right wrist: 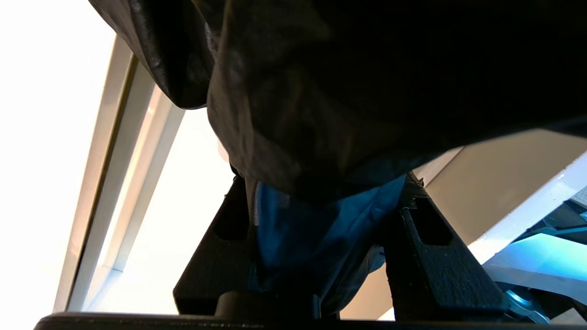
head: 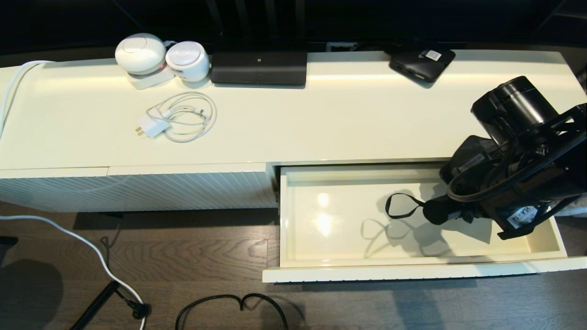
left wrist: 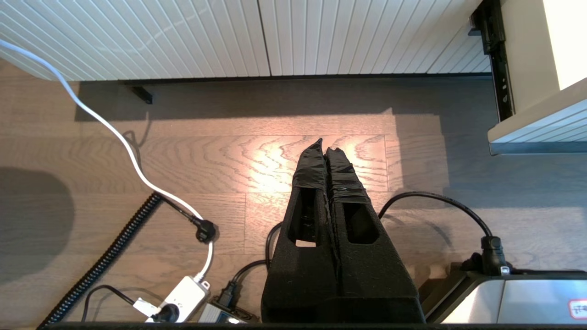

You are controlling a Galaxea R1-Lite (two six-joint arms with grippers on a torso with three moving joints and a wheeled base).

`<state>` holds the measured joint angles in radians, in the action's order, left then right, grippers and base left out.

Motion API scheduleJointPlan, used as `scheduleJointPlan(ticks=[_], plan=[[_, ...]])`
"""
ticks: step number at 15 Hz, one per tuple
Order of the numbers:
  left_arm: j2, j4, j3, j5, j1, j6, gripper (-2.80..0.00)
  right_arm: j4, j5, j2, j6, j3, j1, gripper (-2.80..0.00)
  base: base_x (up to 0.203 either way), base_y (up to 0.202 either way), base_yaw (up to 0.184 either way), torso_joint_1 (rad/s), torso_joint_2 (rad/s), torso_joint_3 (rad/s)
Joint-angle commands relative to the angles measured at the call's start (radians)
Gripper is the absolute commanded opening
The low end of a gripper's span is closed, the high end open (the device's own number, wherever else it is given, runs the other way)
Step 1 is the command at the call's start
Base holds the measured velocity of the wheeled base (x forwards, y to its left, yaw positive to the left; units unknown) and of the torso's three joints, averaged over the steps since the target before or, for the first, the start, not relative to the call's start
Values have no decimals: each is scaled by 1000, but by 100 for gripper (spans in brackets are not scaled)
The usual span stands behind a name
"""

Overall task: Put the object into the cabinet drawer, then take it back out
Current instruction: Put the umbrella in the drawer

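Observation:
The cabinet drawer (head: 412,273) stands pulled out at the right, its glossy cream floor bare. My right arm (head: 518,151) reaches over its right half. The right gripper (right wrist: 323,192) is shut on the bunchy fabric of the black umbrella (right wrist: 321,105). In the head view the umbrella's short handle (head: 438,211) pokes left from under the wrist and its wrist loop (head: 401,206) hangs free. Both cast shadows on the drawer floor, so the umbrella hangs above it. My left gripper (left wrist: 324,145) is shut on nothing, low over the wooden floor, left of the drawer corner (left wrist: 536,133).
On the cabinet top are two white round devices (head: 140,52), a white charger with coiled cable (head: 176,117), a long black bar (head: 259,67) and a flat black box with a sticker (head: 422,62). A ribbed panel (head: 137,190) is left of the drawer. Cables (head: 229,305) lie on the floor.

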<state>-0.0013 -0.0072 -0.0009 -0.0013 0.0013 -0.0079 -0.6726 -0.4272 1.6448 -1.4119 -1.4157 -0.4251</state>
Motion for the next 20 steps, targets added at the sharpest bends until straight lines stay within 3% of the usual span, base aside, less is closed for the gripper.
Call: scheduleJointPlan(ticks=[1,2,3,4,13,20], plan=[[-2,0,-1,0,0,-1,-280,13,-4,10,-7,0,-1,-280,0,0,0,0,0,0],[-2,0,1,0,0,-1,-280,13,-4,12,-7,0,-1,-280,0,0,0,0,0,0],[-2,0,-1,0,0,-1,-280,13,-5,13,-5,-2,-3,-238,0,0,0,0,0,0],[-2,0,1,0,0,-1,-280,15,-4,12,-1,-2,-3,0,0,0,0,0,0,0],[-2,0,0,0,0,-1,-280,24,-17,-46,23,-35,-3,0,0,0,0,0,0,0],[-1,0,-1,0,0,0,-280,-22,-57,-171,101,-77,-7,0,0,0,0,0,0,0]])
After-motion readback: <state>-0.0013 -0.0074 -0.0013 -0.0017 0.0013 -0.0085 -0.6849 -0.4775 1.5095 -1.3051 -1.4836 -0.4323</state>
